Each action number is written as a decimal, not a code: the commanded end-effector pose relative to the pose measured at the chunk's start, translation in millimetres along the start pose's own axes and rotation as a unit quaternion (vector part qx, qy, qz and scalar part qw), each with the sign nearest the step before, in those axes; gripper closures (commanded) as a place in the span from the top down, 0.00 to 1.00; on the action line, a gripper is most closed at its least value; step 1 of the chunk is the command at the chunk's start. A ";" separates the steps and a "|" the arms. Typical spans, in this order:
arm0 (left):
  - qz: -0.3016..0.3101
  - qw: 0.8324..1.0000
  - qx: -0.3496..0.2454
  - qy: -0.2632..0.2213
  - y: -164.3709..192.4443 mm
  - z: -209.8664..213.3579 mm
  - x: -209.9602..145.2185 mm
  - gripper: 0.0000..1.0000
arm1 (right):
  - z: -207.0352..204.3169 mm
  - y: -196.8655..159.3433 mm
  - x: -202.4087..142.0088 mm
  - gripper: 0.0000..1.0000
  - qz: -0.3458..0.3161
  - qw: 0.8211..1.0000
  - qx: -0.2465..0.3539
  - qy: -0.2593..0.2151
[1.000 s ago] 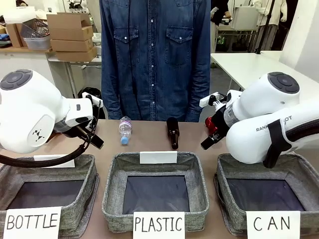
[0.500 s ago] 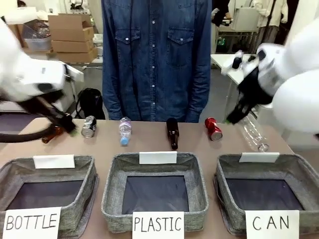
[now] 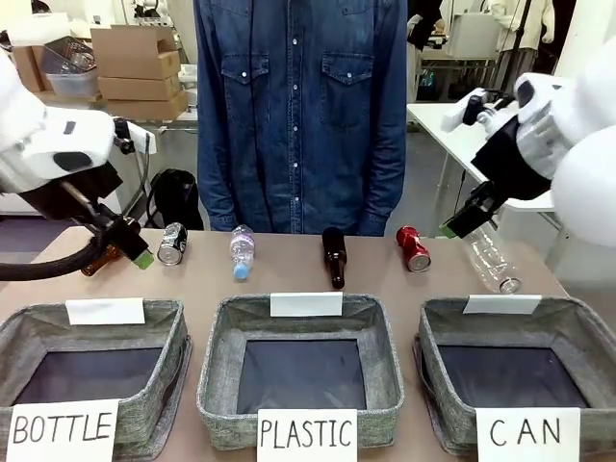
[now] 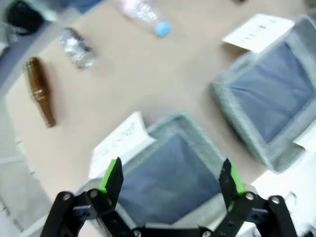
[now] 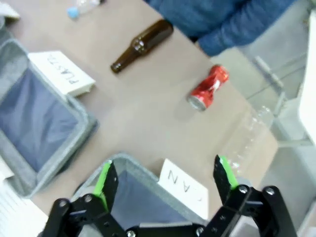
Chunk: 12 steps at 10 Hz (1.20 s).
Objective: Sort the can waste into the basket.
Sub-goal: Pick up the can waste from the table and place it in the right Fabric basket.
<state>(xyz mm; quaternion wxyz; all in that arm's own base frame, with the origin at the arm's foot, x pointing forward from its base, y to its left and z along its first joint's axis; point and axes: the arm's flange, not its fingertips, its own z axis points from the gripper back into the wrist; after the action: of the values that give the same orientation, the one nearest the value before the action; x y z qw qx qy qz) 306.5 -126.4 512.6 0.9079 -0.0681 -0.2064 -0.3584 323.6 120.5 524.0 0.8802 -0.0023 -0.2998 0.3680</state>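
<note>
Two cans lying on far strip of table (image 3: 289,281), both outside baskets: black can (image 3: 172,243) far left, red can (image 3: 413,248) far right, behind CAN basket (image 3: 558,308). Three baskets sitting in near row: BOTTLE basket (image 3: 144,423) left, PLASTIC basket (image 3: 219,385) middle, CAN basket right. Two brown bottles lying: left brown bottle (image 4: 39,91), middle brown bottle (image 3: 333,258). Two clear bottles lying: left clear bottle (image 3: 241,252), right clear bottle (image 3: 491,260). Left gripper (image 4: 170,173) and right gripper (image 5: 164,173) hovering, jaws spread apart, gripping nothing

The front view looks down at a slant across the bench (image 3: 289,274) toward the person (image 3: 300,115). Both wrist views look steeply down from well above, sharing the middle basket (image 3: 217,385).
</note>
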 end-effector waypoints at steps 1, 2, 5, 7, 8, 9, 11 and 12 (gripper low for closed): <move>0.010 0.974 -0.224 -0.038 39.4 27.3 -34.9 1.00 | 26.7 -14.7 -32.8 1.00 -0.175 0.972 0.155 0.020; 0.064 0.949 -0.302 -0.058 64.4 26.0 -59.7 1.00 | 50.0 -31.7 -61.2 1.00 -0.247 0.929 0.275 -0.015; 0.198 0.881 -0.396 -0.164 111.0 13.3 -112.2 1.00 | 64.7 -93.6 -127.7 1.00 -0.437 0.800 0.394 -0.116; 0.232 0.863 -0.410 -0.182 131.4 -0.2 -136.4 1.00 | 56.9 -132.7 -168.0 1.00 -0.520 0.703 0.417 -0.248; 0.247 0.849 -0.420 -0.207 126.4 -1.2 -135.2 1.00 | 48.8 -136.2 -170.1 1.00 -0.533 0.697 0.408 -0.252; 0.262 0.835 -0.422 -0.235 121.6 -0.3 -130.2 1.00 | 36.5 -133.9 -164.1 1.00 -0.533 0.707 0.406 -0.227; 0.267 0.841 -0.422 -0.208 144.8 2.0 -142.6 1.00 | 56.3 -149.6 -192.4 1.00 -0.502 0.739 0.410 -0.183; 0.267 0.841 -0.422 -0.208 144.8 2.0 -142.6 1.00 | 56.3 -149.6 -192.4 1.00 -0.502 0.739 0.410 -0.183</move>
<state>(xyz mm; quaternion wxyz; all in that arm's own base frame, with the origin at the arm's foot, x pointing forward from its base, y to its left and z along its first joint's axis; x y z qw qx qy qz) 315.1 61.5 458.8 0.7888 -0.5716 -0.1935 -0.1166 300.7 -119.5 496.5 0.7738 0.5847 -0.2298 -0.0804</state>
